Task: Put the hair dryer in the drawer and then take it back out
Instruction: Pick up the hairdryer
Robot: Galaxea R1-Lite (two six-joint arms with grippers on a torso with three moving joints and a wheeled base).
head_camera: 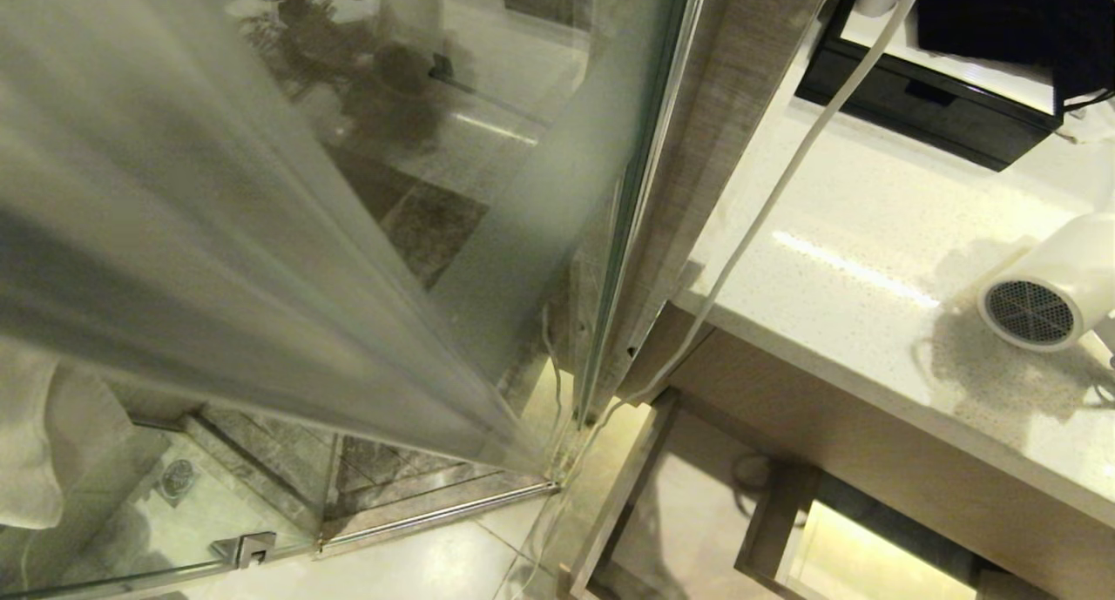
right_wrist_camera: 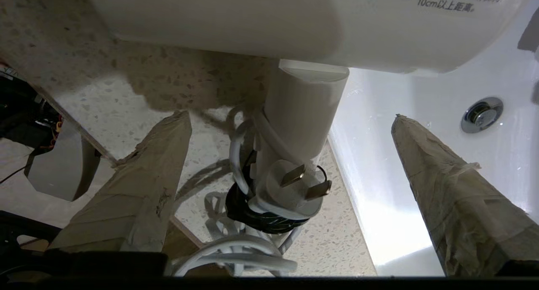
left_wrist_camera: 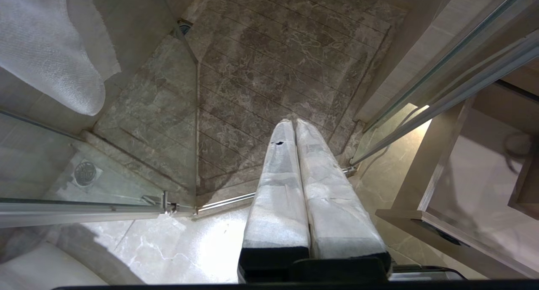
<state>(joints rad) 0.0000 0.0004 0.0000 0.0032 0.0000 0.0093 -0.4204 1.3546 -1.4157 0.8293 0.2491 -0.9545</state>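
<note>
The white hair dryer lies on the speckled countertop at the right, with its dark mesh grille facing me. In the right wrist view its barrel is close overhead, and the handle hangs down with the cord and plug wound around it. My right gripper is open, one finger on each side of the handle with a gap on both sides. The drawer stands pulled out below the counter, and its boxed cut-out shows. My left gripper is shut and parked over the floor.
A glass shower door fills the left of the head view. A white sink basin lies beside the dryer. A black tray sits at the back of the counter, and a white cord runs across it. A white towel hangs at the left.
</note>
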